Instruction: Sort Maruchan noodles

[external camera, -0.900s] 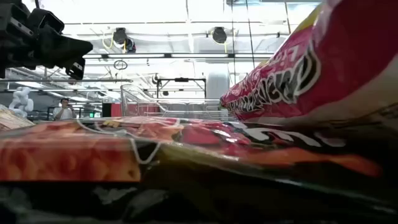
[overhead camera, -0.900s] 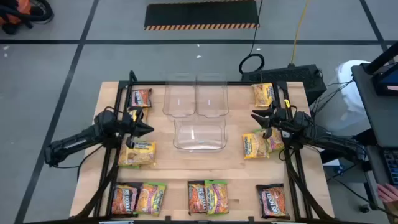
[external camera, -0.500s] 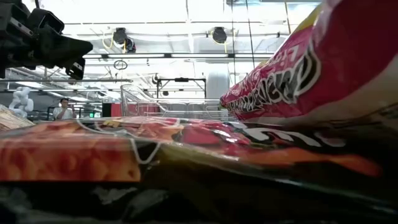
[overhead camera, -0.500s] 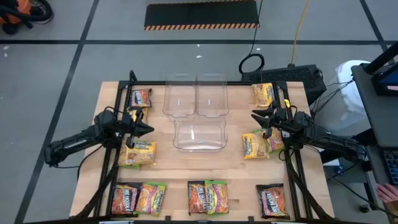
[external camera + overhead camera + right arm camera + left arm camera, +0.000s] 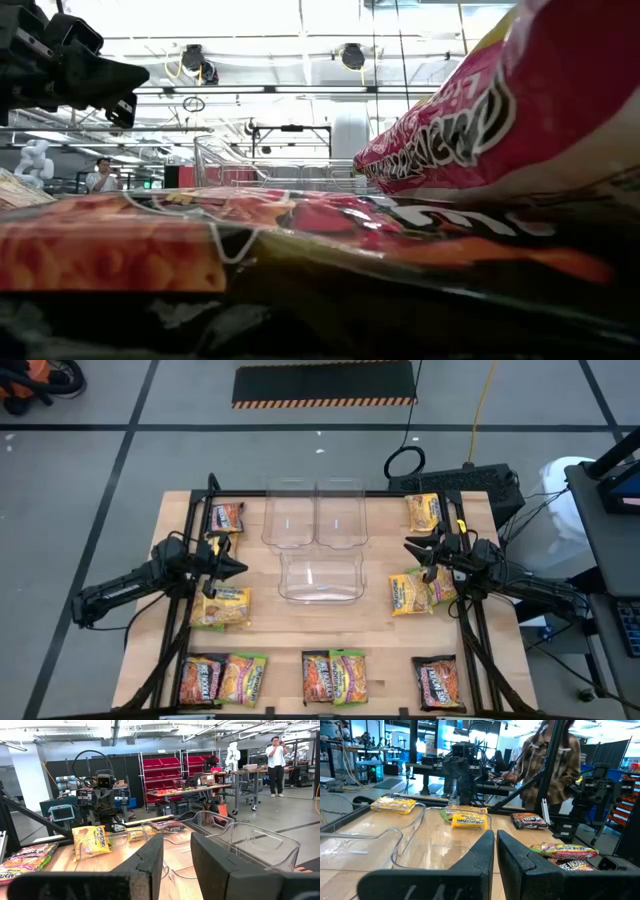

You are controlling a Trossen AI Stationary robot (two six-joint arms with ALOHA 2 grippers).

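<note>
No movement — both grippers [image 5: 236, 567] [image 5: 410, 548] flanking bins [image 5: 318, 545].

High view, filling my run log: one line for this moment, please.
left hand: nearly shut, empty, above table | right hand: slightly open, empty | noodle packets: unsorted on table | bins: empty

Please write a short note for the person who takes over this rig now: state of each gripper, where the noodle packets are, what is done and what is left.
Left gripper: empty, fingers nearly shut, above the table's left side, beside a yellow packet.
Right gripper: empty, slightly open, above the right side, near the yellow packets.
Noodle packets: all on the table, along its left, right and near edges, such as the near-edge pair.
Three clear bins: in the middle, all empty.
Done: nothing sorted.
Left: every packet.
</note>
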